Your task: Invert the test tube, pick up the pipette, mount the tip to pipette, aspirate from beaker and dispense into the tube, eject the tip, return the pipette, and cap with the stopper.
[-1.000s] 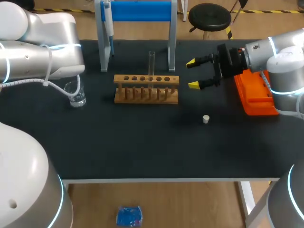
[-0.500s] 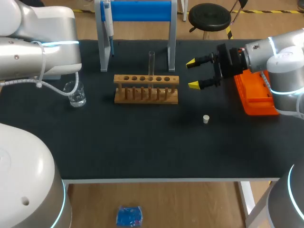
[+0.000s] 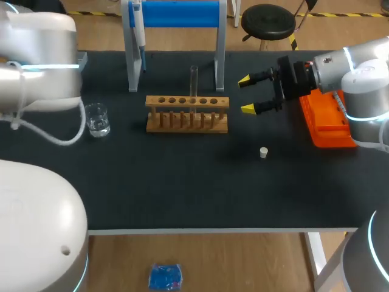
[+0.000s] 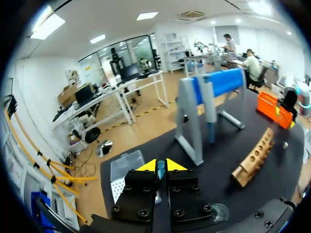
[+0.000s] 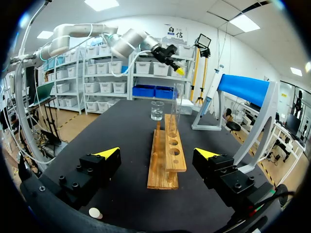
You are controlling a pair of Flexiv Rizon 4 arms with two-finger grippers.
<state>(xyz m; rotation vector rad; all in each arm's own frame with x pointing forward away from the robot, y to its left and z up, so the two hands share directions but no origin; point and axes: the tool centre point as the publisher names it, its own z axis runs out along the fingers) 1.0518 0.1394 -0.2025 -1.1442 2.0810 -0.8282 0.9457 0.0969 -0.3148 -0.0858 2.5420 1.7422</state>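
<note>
The left arm (image 3: 42,58) and right arm (image 3: 358,67) are rounded silver-white shells ringed by thin glowing blue bands, with a white cable (image 3: 58,142) looping off the left one. The left gripper (image 4: 160,166) and right gripper (image 5: 158,153) have black, blocky finger bodies studded with round screws behind yellow wedge tips.

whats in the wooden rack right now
One clear tube stands upright in a hole of the rack; the other holes look empty. Its lower end is hidden behind the rack's top board, so any liquid in it cannot be seen.
</note>
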